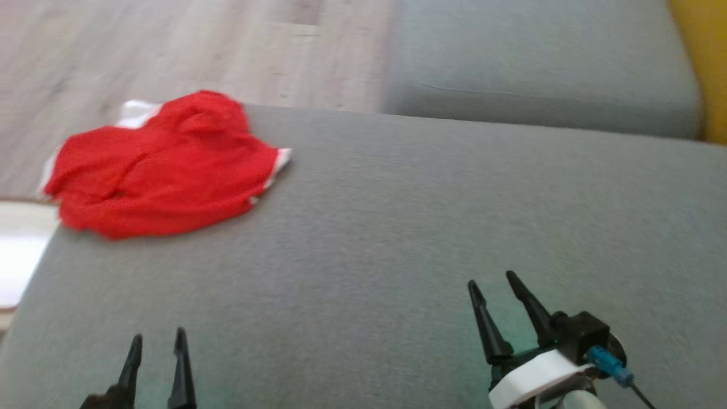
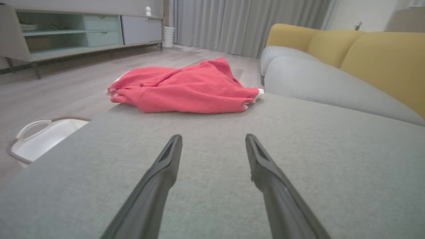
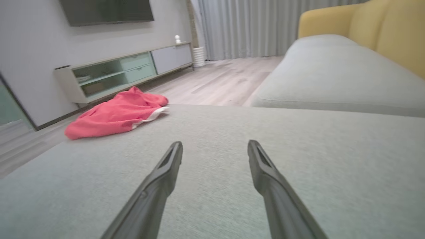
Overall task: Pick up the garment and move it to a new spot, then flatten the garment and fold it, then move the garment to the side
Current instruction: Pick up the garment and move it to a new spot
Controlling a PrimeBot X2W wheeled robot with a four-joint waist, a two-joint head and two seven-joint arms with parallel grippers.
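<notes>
I think my job now is the first one: go get the garment (image 1: 159, 170) and lift it. Both hands are wide open and hold nothing. In the head view the left hand (image 1: 158, 334) is at 7 o'clock and the right hand (image 1: 491, 278) is at 5 o'clock. Both are high over the grey cushion (image 1: 397, 227) and well apart from the garment. The garment sits at 10 o'clock, on the far left corner of the cushion, and I think a bit of it hangs past the edge. From the left hand it is straight ahead at 12 o'clock, so I would send that hand, since it is nearer. I would come down from above onto a thick bump in the middle and pinch a good fold. Then I would lift slowly, so it does not slide off onto the floor. I would not grab the thin white edge, as that may slip out. The garment is bright red with white trim at the rims. It looks soft and is scrunched up in a low heap with lumps and folds. I cannot tell which part is a sleeve or a neck.
</notes>
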